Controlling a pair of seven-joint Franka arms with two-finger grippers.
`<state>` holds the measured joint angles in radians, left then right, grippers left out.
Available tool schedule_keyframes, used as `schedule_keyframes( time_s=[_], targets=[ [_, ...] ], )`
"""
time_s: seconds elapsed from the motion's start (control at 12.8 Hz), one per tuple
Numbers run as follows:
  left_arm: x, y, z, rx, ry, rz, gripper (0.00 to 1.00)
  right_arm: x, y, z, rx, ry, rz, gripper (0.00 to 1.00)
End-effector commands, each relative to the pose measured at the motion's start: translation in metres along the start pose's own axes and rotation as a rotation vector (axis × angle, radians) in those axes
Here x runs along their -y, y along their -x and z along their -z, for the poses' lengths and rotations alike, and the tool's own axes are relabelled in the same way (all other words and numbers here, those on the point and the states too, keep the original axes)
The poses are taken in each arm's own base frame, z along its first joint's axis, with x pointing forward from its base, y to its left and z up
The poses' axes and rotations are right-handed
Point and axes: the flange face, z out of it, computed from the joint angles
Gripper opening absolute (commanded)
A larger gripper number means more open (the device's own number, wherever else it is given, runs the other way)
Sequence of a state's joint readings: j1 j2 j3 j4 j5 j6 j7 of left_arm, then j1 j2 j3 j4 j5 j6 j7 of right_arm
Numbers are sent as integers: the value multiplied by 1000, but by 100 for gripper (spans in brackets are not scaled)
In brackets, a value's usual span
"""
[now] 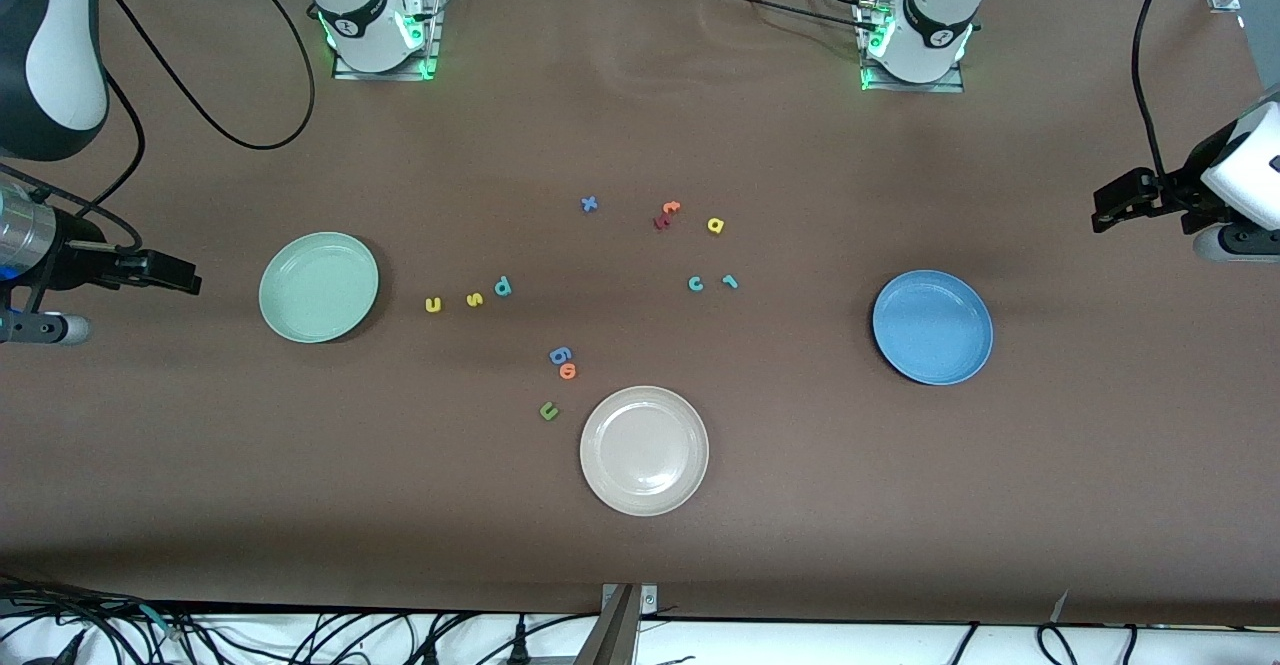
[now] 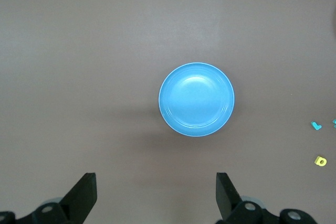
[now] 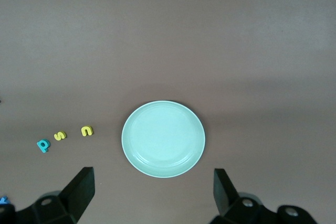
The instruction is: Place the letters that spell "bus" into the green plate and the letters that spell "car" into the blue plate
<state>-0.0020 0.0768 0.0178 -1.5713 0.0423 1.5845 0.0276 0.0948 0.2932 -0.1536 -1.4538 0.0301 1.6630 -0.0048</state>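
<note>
Hovering at the two ends of the brown table (image 1: 640, 145), both my arms wait with nothing in their grasp. My left claw (image 1: 1100, 215) hangs over the table's edge at the left arm's end, its fingers (image 2: 84, 195) spread wide apart and empty. My right claw (image 1: 190, 280) hangs over the right arm's end, fingers (image 3: 81, 187) equally wide and empty.

Three plates lie on the table. The blue plate (image 1: 933, 327) sits toward my left arm's end and shows bare in my left wrist view (image 2: 197, 99). The green plate (image 1: 319, 287) sits toward my right arm's end, also bare (image 3: 163, 138). A cream-white plate (image 1: 644, 450) lies between them, nearer the front camera.

The letters are all on the table, none in a plate. Near the green plate, in a row toward the middle, lie the yellow "u" (image 1: 433, 304), the yellow "s" (image 1: 475, 298) and the teal "p" (image 1: 502, 287). Toward the blue plate lie the teal "c" (image 1: 695, 284) and teal "r" (image 1: 730, 282) side by side, with the yellow "a" (image 1: 715, 225) farther from the camera. An orange and a dark red letter (image 1: 666, 214) touch near the "a"; a blue "x" (image 1: 589, 204) lies apart. A blue "g" (image 1: 560, 355), an orange letter (image 1: 568, 372) and an olive-green "u" (image 1: 548, 410) lie just beside the cream-white plate.
</note>
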Motion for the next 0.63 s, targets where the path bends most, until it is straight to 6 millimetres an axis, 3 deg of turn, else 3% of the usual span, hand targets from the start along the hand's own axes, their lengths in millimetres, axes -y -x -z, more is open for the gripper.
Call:
schedule_keyframes(
  time_s=[0.0, 0.55],
  targets=[
    [3, 2, 0, -7, 23, -8, 100, -1, 2, 2, -7, -20, 0, 100],
    [1, 3, -3, 12, 23, -11, 100, -2, 2, 2, -7, -20, -2, 100]
  ],
)
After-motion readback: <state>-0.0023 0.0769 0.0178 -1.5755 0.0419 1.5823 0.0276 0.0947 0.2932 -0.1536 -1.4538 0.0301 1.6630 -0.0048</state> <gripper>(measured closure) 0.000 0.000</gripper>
